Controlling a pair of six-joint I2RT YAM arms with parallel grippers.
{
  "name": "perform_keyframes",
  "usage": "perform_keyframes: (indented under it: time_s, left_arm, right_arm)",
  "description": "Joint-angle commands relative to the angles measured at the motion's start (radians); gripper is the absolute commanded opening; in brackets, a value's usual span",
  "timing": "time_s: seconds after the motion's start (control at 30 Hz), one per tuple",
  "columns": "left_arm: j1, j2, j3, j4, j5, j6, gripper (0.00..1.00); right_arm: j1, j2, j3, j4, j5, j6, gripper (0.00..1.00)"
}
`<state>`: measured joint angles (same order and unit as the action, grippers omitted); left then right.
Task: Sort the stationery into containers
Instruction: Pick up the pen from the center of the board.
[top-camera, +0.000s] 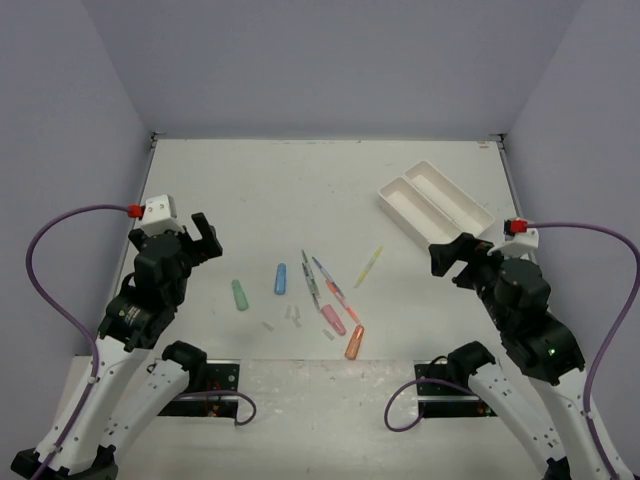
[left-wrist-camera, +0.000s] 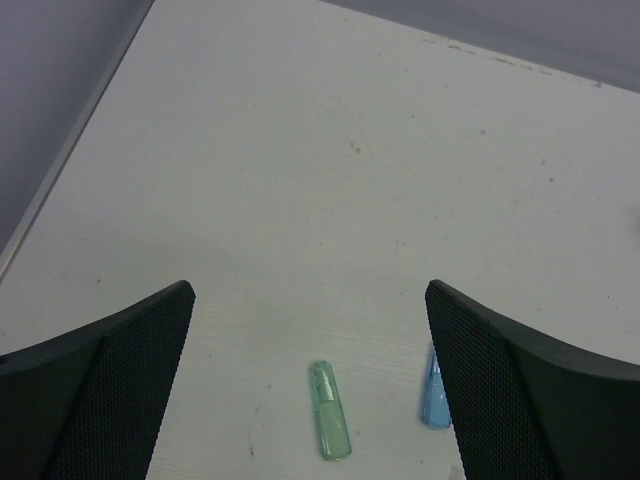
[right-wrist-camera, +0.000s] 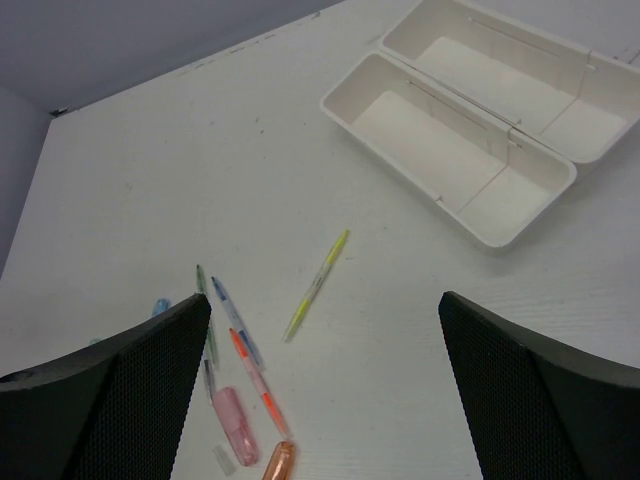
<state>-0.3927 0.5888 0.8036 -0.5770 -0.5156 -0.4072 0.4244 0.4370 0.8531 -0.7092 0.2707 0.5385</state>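
The stationery lies in the middle of the table: a green piece (top-camera: 239, 295), a blue piece (top-camera: 280, 278), a yellow pen (top-camera: 368, 266), a blue pen (top-camera: 322, 272), a pink pen (top-camera: 341, 299), a dark pen (top-camera: 311, 279), a pink piece (top-camera: 333, 318) and an orange piece (top-camera: 354, 342). The white two-compartment tray (top-camera: 434, 203) sits at the far right and is empty. My left gripper (top-camera: 203, 240) is open above the table, with the green piece (left-wrist-camera: 330, 424) between its fingers in the left wrist view. My right gripper (top-camera: 455, 255) is open and empty, near the tray (right-wrist-camera: 470, 120) and right of the yellow pen (right-wrist-camera: 316, 284).
Tiny clear bits (top-camera: 292, 318) lie near the front of the pile. Walls close the table at the back and both sides. Purple cables loop beside both arms.
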Motion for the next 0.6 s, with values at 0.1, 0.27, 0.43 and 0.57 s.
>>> perform_keyframes:
  time_s: [0.1,0.27,0.43,0.57]
  left_arm:
    - [0.009,-0.008,-0.004,0.031,0.013,0.014,1.0]
    - [0.009,0.005,-0.009,0.031,0.01,0.01,1.0]
    - [0.01,0.019,-0.009,0.022,-0.02,-0.029,1.0]
    - [0.019,0.036,-0.006,0.019,-0.008,-0.045,1.0]
  right_arm:
    - [-0.003,0.009,-0.009,0.083,-0.025,0.031,0.99]
    - [-0.004,-0.025,-0.049,0.238,-0.242,0.059,0.99]
    - [-0.003,0.069,-0.06,0.357,-0.389,0.081,0.99]
    - [0.038,0.492,0.101,0.174,-0.217,0.166,0.99]
